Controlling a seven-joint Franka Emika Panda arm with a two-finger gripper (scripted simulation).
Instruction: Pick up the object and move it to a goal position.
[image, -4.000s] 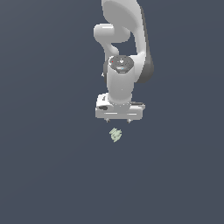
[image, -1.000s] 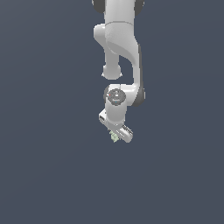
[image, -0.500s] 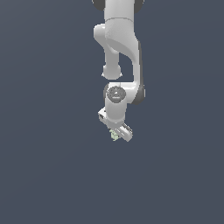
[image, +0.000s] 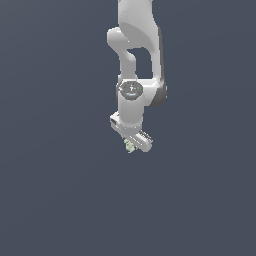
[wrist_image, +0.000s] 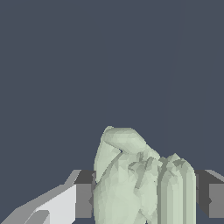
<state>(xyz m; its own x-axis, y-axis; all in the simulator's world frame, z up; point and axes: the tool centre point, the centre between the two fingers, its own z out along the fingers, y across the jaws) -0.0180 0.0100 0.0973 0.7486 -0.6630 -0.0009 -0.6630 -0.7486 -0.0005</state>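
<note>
The object (image: 130, 146) is a small pale grey-green lumpy piece with ridged grooves. In the exterior view it peeks out under my white gripper (image: 133, 144), mostly hidden by the hand. In the wrist view the object (wrist_image: 135, 179) fills the space between the two dark fingertip pads (wrist_image: 84, 194), and both pads press against its sides. My gripper (wrist_image: 144, 197) is shut on it. The arm hangs down from the top of the exterior view with the hand twisted at an angle.
A plain dark grey-blue surface (image: 60, 190) fills the whole background in both views. No other objects, containers or edges show.
Since four seconds ago the gripper came down over the object, turned and closed on it. In the last second the arm with the object has risen slightly.
</note>
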